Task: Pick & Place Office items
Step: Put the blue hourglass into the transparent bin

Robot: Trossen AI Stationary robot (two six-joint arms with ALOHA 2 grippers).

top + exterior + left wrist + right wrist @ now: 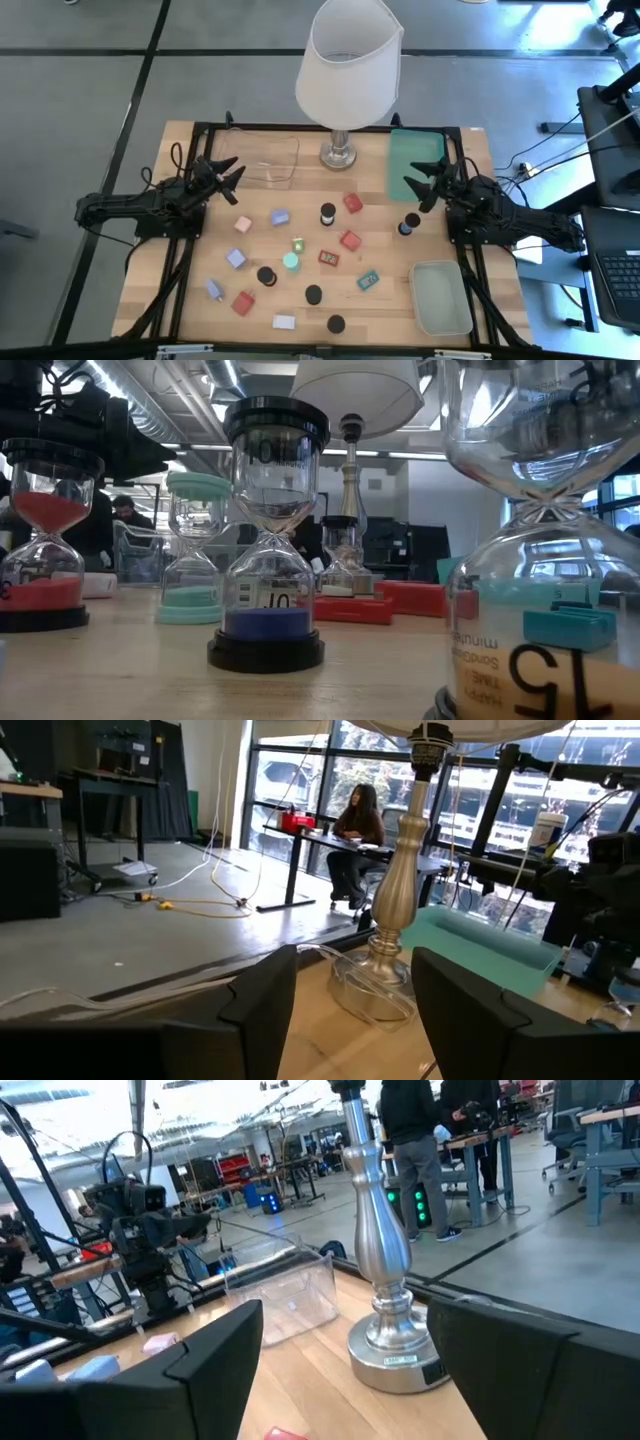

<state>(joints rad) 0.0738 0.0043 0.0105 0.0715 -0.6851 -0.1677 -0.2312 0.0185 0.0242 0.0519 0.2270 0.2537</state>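
A wooden table (190, 300) with pale planks fills the middle of the high view. The office items (300, 262) lie spread over its lower middle: round black caps, small red, lavender and pink blocks, and a flat red tag (328, 258).

The low view shows what the high view hides: these are little glass sand timers. One with blue sand (266, 535) stands at centre, one with red sand (42, 535) at far left.

A lamp (345, 70) with a smooth white shade and a shiny metal base stands at top centre. A clear plastic tray (262, 160) lies left of its base, a green tray (413, 160) right of it. Another clear tray (441, 297) sits at lower right.

The left gripper (232, 180) hangs near the clear tray at middle left, fingers apart, holding nothing. The right gripper (413, 186) hangs at middle right by the green tray, fingers apart and empty too.

The left wrist view alone shows a person sitting at a desk far off.
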